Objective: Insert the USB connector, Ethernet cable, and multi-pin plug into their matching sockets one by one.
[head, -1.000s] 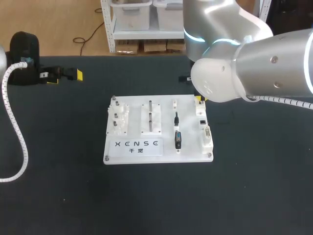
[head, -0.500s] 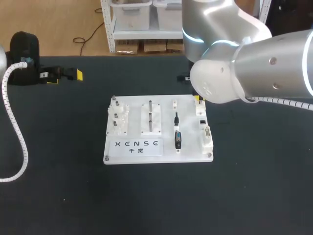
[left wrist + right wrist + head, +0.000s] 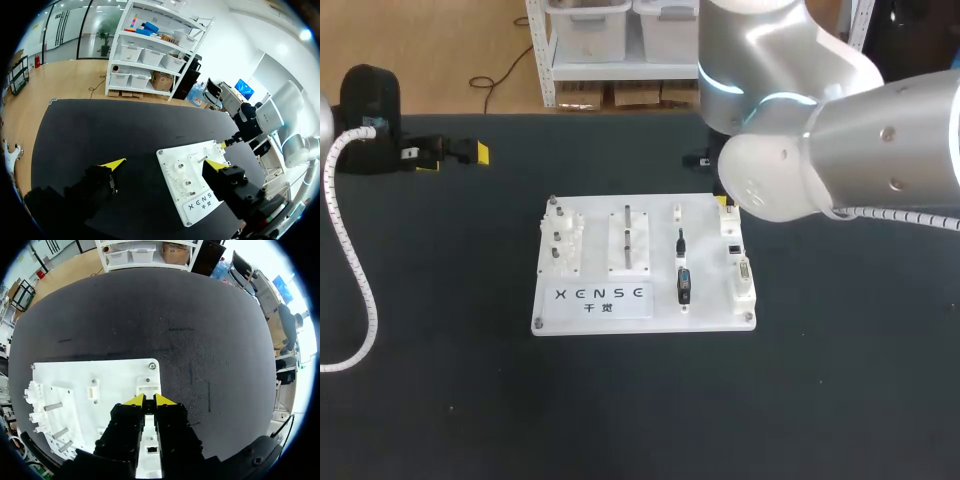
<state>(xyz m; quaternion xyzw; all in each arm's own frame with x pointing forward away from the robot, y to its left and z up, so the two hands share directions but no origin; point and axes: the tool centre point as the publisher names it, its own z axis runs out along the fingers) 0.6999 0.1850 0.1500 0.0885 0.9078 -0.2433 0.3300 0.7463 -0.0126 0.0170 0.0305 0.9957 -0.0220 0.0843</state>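
Overhead, the right gripper (image 3: 149,401) hangs above the socket strip (image 3: 148,385) at the far right corner of the white board (image 3: 705,250), its jaws drawn almost together. At the far left edge of the table (image 3: 440,400) the left gripper (image 3: 165,165) sits with jaws spread wide. A black plug (image 3: 684,285) lies on the board, near the socket strip along its right edge.
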